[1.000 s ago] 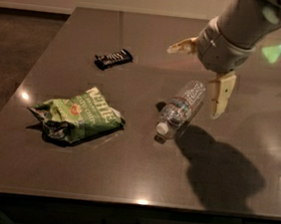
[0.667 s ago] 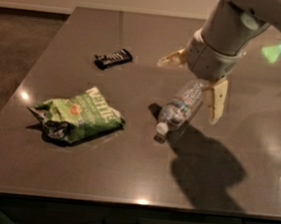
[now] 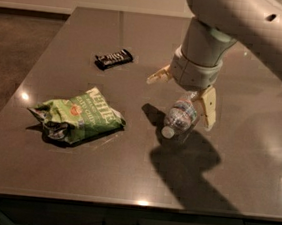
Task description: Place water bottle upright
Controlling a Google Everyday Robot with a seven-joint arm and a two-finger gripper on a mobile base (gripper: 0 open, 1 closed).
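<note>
Big dark table (image 3: pixel 123 183), and the robot's arm (image 3: pixel 203 50) hangs straight over the water bottle (image 3: pixel 180 116), hiding its base end. The gripper (image 3: pixel 180 102) sits right above the bottle with its jaws spread wide, one finger up and left of the bottle and one just to its right, nothing clamped. The bottle lies on its side, white cap pointing toward the near edge of the table.

What I'd worry about: it's a round ribbed thing on a slick top, so if one finger touches first while closing, the bottle probably rolls or skids out instead of getting pinched. The fingers also look lined up near the base end rather than mid-body, so even a decent squeeze could let it swing cap-down on the lift, and then it could tip right back over when set down. The green chip bag (image 3: pixel 77 118), well left of the bottle, and the little dark candy bar (image 3: pixel 114 59), up and left of the bottle, seem too far off to get hit.

Versus a second ago: the arm has dropped and swung in over the bottle, and the right-side finger now sits closer to it. Bottle has shifted slightly right; bag and bar look unmoved.
</note>
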